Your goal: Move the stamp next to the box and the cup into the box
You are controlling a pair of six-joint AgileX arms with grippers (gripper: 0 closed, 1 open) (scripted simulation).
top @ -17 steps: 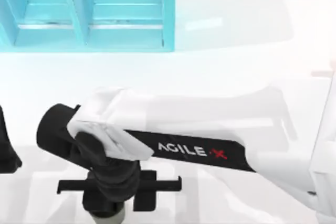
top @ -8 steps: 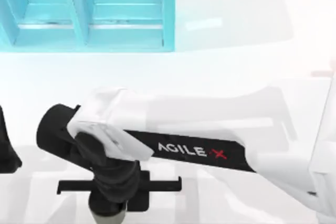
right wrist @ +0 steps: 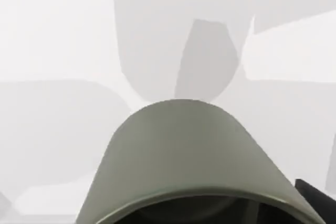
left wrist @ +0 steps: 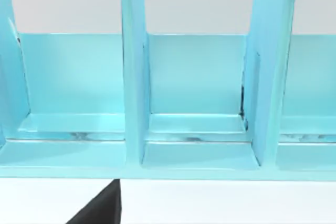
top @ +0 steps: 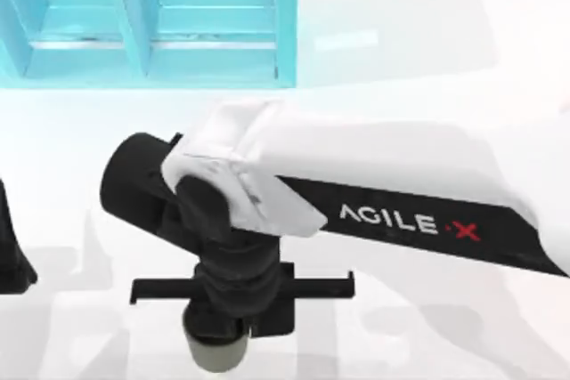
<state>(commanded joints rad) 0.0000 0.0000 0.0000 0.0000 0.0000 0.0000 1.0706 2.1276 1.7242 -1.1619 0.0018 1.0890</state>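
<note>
Although half hidden beneath the right claw, the cup sat low in the top view at about 6 o'clock, grey-green and round, apparently gripped by that claw and lifted off the table (the pale surface under it in the right wrist view lay well below its wall). From the right wrist view the cup looked smooth, rigid and thin-walled, with no handle; I judged it light but somewhat slippery, so a firm pinch across the rim, one finger inside and one outside, would suit it better than a squeeze round the whole body. Whether the fingers were spread wide or narrow on it could not be made out exactly, since the wrist covered them.

Outward from there, the right arm stretched in from 3 o'clock. At 11 o'clock stood the box, a turquoise frame of open compartments, well apart from the cup. Parked at 8 o'clock was the left arm.
</note>
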